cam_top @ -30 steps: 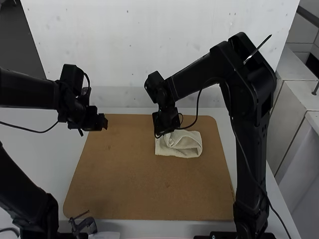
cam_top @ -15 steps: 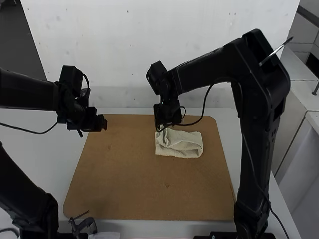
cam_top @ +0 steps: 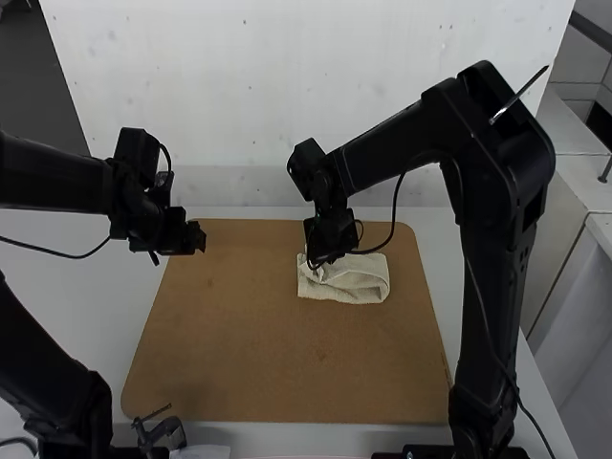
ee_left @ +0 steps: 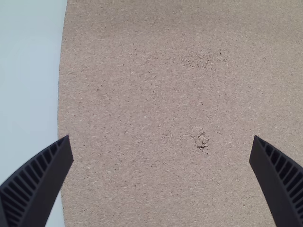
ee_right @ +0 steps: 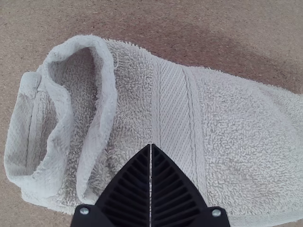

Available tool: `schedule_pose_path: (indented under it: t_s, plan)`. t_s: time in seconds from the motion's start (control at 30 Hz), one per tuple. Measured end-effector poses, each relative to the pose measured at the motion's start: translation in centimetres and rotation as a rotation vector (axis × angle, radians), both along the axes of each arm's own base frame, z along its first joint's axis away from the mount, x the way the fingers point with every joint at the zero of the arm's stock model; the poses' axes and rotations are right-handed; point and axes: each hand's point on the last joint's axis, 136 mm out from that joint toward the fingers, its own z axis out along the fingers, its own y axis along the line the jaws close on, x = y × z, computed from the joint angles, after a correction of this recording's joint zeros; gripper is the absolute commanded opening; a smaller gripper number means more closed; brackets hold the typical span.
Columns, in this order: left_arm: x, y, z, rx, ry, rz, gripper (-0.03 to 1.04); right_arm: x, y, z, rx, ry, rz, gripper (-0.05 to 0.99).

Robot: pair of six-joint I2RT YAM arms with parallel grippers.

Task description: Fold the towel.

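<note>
The right pincer [ee_right: 151, 145], tips together, is over the towel [ee_right: 241, 123]; the left pincer [ee_left: 161, 137] gapes. Mid-fold, I reckon; next, flatten the loose loops [ee_right: 110, 90] beside the right pincer.

Left arm [cam_top: 55, 178]: lower part rises off the left side of the board [cam_top: 258, 363]; forearm runs in roughly level toward the board's far left corner. Left gripper [cam_top: 196, 237] at that corner. Wrist view: left gripper [ee_left: 161, 138] wide open, black ribbed fingers well apart.

Right arm [cam_top: 483, 296]: stands near-upright, right of the board, elbow bent high; forearm slopes down and in over the board's far part. Wrist [cam_top: 330, 191] bent, right gripper [cam_top: 320, 260] aimed down over the board's far half, just right of its middle. Wrist view: right gripper [ee_right: 151, 145] closed, fingertips together.
</note>
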Motion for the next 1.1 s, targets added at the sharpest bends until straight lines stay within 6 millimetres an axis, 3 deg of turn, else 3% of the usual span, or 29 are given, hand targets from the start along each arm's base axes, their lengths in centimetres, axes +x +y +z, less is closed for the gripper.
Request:
schedule_pose_path:
  t_s: [0.37,0.73,1.1]
  plan:
    - [-0.1,0.0,1.0,-0.003,-0.033,0.000,0.96,-0.2,2.2,-2.7,-0.022,0.021,0.045,0.02]
    - [0.3,0.0,1.2,-0.004,-0.058,-0.002,0.96,-0.2,6.2,-1.0,0.022,-0.026,0.110,0.02]
    - [0.4,0.0,0.7,-0.002,-0.049,-0.003,0.96,-0.2,6.2,-1.9,0.007,-0.011,0.110,0.02]
